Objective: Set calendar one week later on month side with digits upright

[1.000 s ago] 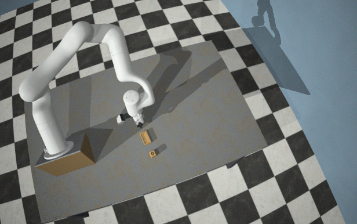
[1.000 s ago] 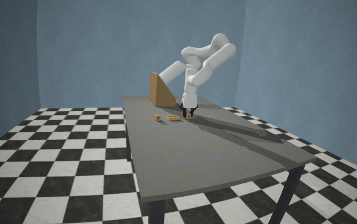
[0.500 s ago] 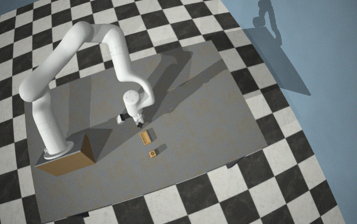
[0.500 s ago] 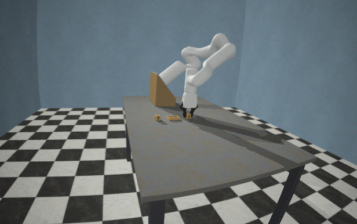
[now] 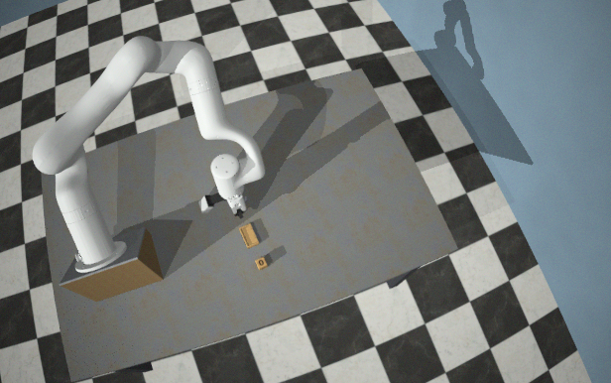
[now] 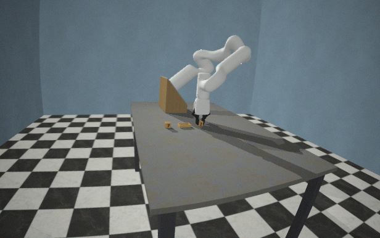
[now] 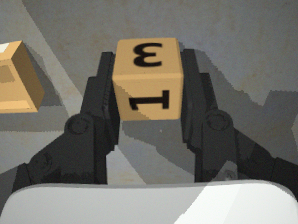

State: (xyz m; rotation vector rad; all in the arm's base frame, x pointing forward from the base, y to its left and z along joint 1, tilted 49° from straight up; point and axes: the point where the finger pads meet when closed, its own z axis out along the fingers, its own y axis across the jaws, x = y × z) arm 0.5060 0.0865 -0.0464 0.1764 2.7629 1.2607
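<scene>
Wooden digit cube [image 6: 201, 123] [image 7: 148, 79] showing 1, 2 and 3 sits clasped between the xArm Gripper's [image 5: 239, 213] [image 6: 201, 120] [image 7: 150, 82] fingers — beside the tray [image 5: 253, 234] [image 6: 184, 126] [image 7: 26, 85], whose other side faces the 0-and-7 cube [image 5: 261, 263] [image 6: 167, 124] on the table [image 5: 347, 198] [image 6: 216, 157]

the bent arm [image 5: 205, 104] [image 6: 234, 60] points its claw [image 5: 239, 213] [image 6: 201, 123] [image 7: 149, 70] downward, fingers partly closed.

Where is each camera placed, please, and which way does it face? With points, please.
Top: high over the table [image 5: 322, 238] [image 6: 234, 166] [image 7: 240, 30], looking down at a slant; shows the whole arm [image 5: 205, 101] [image 6: 232, 66].
Exterior: beyond the end far from the arm's mount, looking along the table towards it; arm and jaws show.
Wrist: on the arm, looking past its jaws and white housing [image 7: 125, 205] at a cube [image 6: 200, 123] [image 7: 148, 80].
Top and exterior share the tray [image 5: 243, 237] [image 6: 185, 126] [image 7: 22, 80].
</scene>
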